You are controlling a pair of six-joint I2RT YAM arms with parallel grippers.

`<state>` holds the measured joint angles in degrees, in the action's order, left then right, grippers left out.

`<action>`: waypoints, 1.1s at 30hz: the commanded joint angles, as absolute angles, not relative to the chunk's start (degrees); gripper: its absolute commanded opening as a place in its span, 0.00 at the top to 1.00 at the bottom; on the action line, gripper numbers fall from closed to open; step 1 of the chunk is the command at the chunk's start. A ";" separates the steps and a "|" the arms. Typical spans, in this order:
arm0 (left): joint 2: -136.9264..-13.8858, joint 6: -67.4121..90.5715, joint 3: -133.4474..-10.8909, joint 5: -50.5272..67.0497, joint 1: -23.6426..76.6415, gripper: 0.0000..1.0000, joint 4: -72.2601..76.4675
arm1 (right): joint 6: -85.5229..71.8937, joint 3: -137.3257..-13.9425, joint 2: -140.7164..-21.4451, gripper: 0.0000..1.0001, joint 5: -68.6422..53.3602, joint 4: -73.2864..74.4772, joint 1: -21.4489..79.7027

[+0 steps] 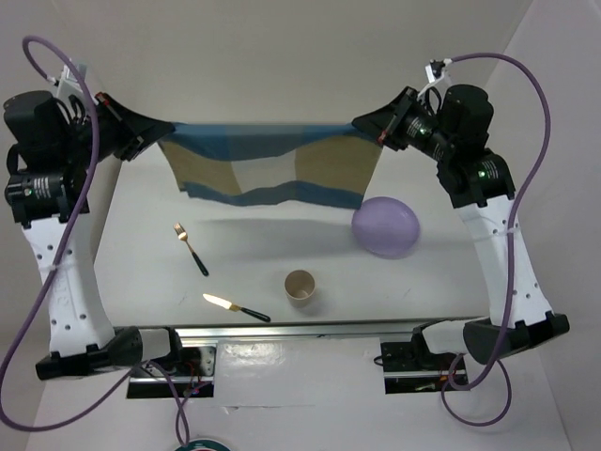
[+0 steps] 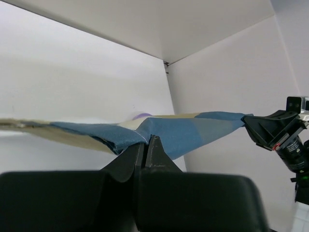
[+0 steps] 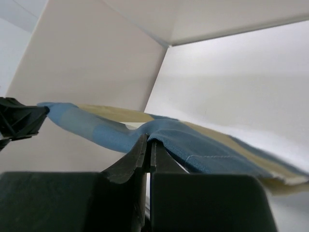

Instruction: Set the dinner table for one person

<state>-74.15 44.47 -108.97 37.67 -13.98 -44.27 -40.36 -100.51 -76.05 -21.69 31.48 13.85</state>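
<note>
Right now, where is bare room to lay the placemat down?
The biggest bare patch of the dinner table lies between the fork and the purple bowl, beyond the cup. Near the rail, knife and cup crowd it. Left of the fork is bare.

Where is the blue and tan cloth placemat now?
In the top view the blue and tan cloth placemat hangs stretched between the left gripper and the right gripper, over the far part of the white dinner table.

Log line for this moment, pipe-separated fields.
left gripper: shut on placemat | right gripper: shut on placemat | placemat: stretched between them above dinner table | fork, knife, cup, purple bowl: on table
</note>
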 commanded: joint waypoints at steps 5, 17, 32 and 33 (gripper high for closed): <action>-75.57 35.68 -106.36 25.31 -17.67 1.00 -47.65 | -34.89 -95.02 -75.75 1.00 -9.84 35.86 14.24; -110.88 38.85 -116.95 23.30 -10.04 0.98 -36.65 | -33.75 -110.27 -112.37 1.00 -9.31 26.80 13.63; -115.41 27.87 -111.56 14.87 -5.63 0.64 -40.60 | -27.87 -106.81 -119.36 0.66 -7.57 29.52 14.32; -115.40 27.34 -110.14 13.64 -5.63 0.76 -40.61 | -26.38 -105.92 -119.36 0.80 -6.78 30.23 15.37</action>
<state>-119.39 31.55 -112.90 17.82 -6.66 -42.19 -30.13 -108.55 -124.38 -9.34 32.80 11.70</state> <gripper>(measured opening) 0.306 0.262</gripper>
